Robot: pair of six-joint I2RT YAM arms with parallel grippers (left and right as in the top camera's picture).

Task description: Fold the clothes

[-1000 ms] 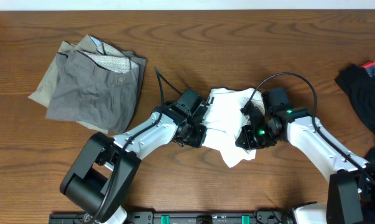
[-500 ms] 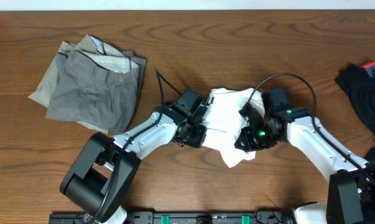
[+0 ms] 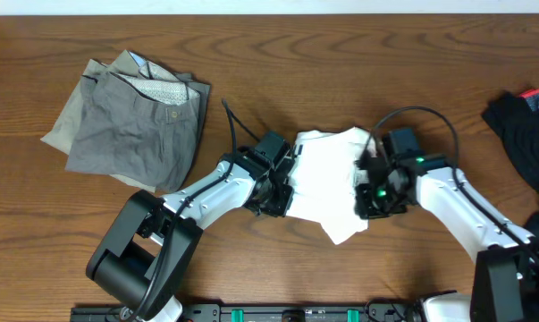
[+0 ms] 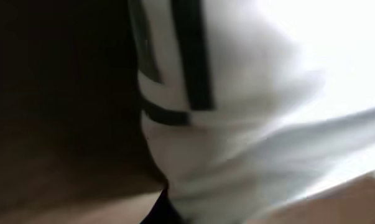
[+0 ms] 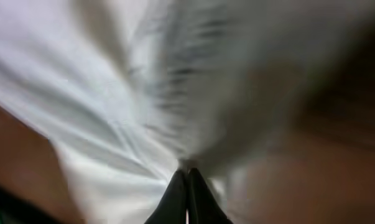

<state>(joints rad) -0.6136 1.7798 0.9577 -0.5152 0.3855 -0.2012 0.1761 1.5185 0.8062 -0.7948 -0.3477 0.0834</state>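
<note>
While the trousers (image 3: 135, 112) sit in a rough pile at the table's (image 3: 251, 54) far left, the left gripper (image 3: 282, 185) has just clenched on the left edge of the shirt (image 3: 327, 170); its wrist view is blurred, mostly white cloth. The shirt lies mid-table, now pulled wider and flatter between the arms than a moment ago. The right gripper (image 5: 187, 190) has also pinched tight, grasping white fabric on the shirt's right side. A black garment (image 3: 524, 134) waits far right. Judgement: both grips set, spreading begun, no fold made yet.
</note>
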